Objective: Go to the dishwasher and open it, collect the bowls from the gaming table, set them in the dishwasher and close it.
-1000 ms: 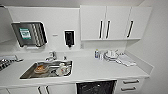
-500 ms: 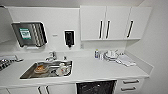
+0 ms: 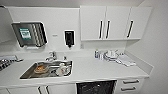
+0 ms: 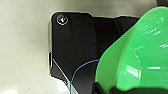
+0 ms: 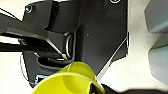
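- the head view looks down on a white counter (image 3: 100,71) with a steel sink (image 3: 47,70) set in near its left end; a faucet (image 3: 52,55) stands at the sink's back edge and dishes lie in the basin.
- the dishwasher (image 3: 96,87) sits under the counter's front edge, right of the sink, and shows a dark interior.
- white drawers (image 3: 130,85) flank it on the right; white wall cabinets (image 3: 115,22) hang above.
- a cluster of small items (image 3: 111,55) sits toward the counter's back right corner.
- in the left wrist view a lime green bowl (image 4: 140,55) shows large and close against the left pincer; whether the pincer is apart or clamped cannot be told.
- in the right wrist view a yellow-green bowl (image 5: 72,80) sits close by the right pincer; its state cannot be told either.
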`<state>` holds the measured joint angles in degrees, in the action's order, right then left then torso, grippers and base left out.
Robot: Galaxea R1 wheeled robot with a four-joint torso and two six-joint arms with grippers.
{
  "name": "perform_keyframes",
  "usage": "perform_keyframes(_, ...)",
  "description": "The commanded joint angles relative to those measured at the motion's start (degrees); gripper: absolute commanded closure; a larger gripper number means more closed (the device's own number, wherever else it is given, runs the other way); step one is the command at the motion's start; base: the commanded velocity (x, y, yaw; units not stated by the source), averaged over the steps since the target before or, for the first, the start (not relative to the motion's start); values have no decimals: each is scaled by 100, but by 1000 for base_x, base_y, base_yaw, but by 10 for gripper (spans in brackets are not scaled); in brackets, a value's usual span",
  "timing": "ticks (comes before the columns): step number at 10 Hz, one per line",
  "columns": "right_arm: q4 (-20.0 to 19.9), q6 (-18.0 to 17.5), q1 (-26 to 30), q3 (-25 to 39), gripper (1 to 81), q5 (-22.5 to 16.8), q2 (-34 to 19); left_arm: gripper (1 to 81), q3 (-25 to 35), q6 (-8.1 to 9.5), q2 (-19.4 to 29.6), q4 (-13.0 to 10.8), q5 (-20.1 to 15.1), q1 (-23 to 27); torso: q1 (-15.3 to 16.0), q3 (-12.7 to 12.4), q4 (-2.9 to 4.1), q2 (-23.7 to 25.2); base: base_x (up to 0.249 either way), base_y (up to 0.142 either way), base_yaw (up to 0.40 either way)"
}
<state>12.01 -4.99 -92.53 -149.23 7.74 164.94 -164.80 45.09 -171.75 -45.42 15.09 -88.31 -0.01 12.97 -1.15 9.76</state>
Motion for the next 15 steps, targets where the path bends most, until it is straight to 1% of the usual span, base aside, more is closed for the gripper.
perform_keyframes(1, -58, -38, 195, 422, 811, -264, -371, 811, 115, 70, 132, -46, 169, 283, 1, 0, 0, 0, 0, 0, 0)
perform_keyframes(3, -5, -38, 159, 404, 811, -220, -371, 811, 607, 289, 457, -54, 293, 371, 1, 0, 0, 0, 0, 0, 0)
perform_keyframes(4, -5, -38, 159, 404, 811, -212, -363, 811, 1015, 402, 717, -54, 284, 458, 1, 0, 0, 0, 0, 0, 0)
perform_keyframes(5, 3, -38, 151, 404, 811, -203, -363, 811, 1473, 551, 1043, -54, 275, 555, 1, 0, 0, 0, 0, 0, 0)
perform_keyframes(6, 3, -29, 134, 396, 811, -177, -354, 811, 1862, 693, 1361, -54, 275, 652, 1, 151, 0, 0, 0, 0, 0)
perform_keyframes(7, -5, -29, 125, 387, 811, -89, -354, 811, 2292, 772, 1668, -54, 257, 740, 1, 347, 0, 0, 0, 0, 0)
perform_keyframes(9, 3, -29, 115, 369, 811, -80, -345, 811, 2925, 791, 2108, -28, 205, 854, 1, 516, 0, 2, 0, 0, 0)
perform_keyframes(10, -5, -29, 107, 360, 811, -62, -345, 811, 3111, 791, 2249, -28, 205, 898, 1, 275, 0, 0, 0, 0, 0)
perform_keyframes(11, 3, -29, 107, 352, 811, -63, -337, 811, 3191, 791, 2337, -11, 205, 933, 1, 543, 0, 0, 0, 0, 0)
perform_keyframes(12, -5, -29, 107, 351, 811, -62, -336, 811, 3235, 808, 2426, 7, 205, 968, 3, 729, 0, -5, 0, 0, 0)
perform_keyframes(13, -5, -29, 98, 351, 811, -62, -345, 811, 3297, 826, 2505, 16, 222, 1004, 3, 448, 0, -5, 0, 0, 0)
perform_keyframes(14, 3, -29, 89, 334, 811, -62, -336, 811, 3455, 1010, 2698, -19, 266, 1047, 3, 489, 0, -2, 0, 0, 0)
perform_keyframes(15, -5, -29, 80, 317, 811, -27, -336, 811, 3673, 1071, 2882, -28, 275, 1100, 6, 485, 0, -5, 0, 0, 0)
